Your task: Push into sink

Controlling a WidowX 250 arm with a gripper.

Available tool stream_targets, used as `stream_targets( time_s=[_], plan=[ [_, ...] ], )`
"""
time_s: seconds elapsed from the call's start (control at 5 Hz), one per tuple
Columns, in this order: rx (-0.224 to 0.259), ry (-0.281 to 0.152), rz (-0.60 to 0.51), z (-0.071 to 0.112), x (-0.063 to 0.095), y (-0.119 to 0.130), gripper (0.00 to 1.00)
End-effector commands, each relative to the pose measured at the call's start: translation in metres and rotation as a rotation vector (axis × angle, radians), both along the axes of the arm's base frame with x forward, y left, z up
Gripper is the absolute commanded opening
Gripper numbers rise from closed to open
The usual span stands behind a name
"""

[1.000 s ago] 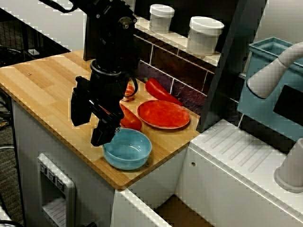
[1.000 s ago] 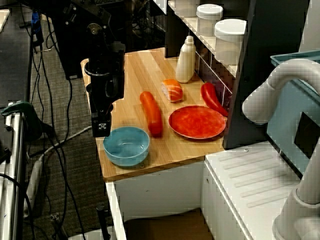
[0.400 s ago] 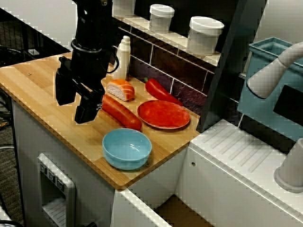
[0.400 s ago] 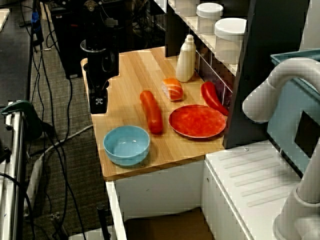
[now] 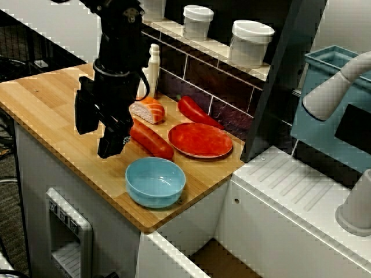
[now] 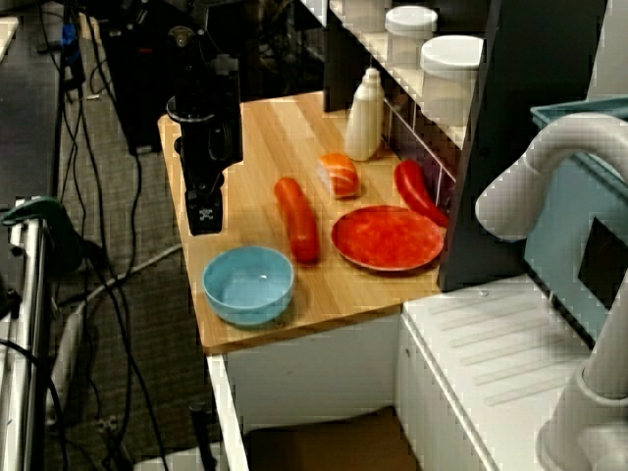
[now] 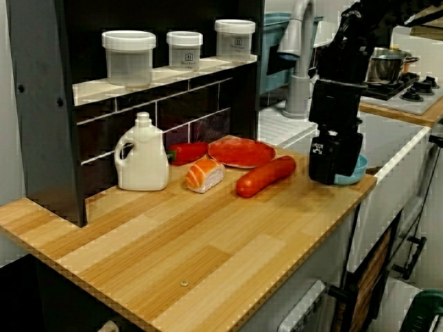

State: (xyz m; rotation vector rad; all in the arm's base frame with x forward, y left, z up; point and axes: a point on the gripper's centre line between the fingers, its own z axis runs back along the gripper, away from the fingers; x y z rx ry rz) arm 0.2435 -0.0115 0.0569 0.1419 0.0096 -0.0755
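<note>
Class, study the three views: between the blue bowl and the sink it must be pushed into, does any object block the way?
Nothing visible does. The blue bowl sits near the counter's front corner, and only bare wood lies between it and the edge above the sink. The sausage and red plate lie behind it; the gripper hovers on its far side.

Hidden and cut-off parts around the counter

The sink (image 5: 217, 255) is cut by the bottom edge in both side views; only a strip of its brownish floor shows. In the front view the gripper (image 7: 335, 158) covers most of the blue bowl (image 7: 358, 168) at the counter's right end. The fingers (image 5: 112, 142) are apart. The faucet (image 6: 549, 186) is cut by the right edge.
</note>
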Motion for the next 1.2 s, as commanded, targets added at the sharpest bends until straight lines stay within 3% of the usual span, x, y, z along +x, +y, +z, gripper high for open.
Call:
stream_targets(
  time_s=[0.0,0.2,0.4,0.6,0.8,1.0],
  plan=[
    [0.025,-0.010,-0.004,-0.013,0.010,-0.014,1.00],
    [0.017,0.009,-0.019,-0.019,0.010,-0.033,1.00],
    [-0.042,0.040,-0.014,-0.019,0.009,-0.063,1.00],
    [-0.118,0.132,-0.037,-0.019,0.003,-0.112,1.00],
    [-0.117,0.159,-0.038,-0.009,-0.011,-0.136,1.00],
    [-0.117,0.159,-0.038,-0.009,-0.011,-0.136,1.00]
  ],
)
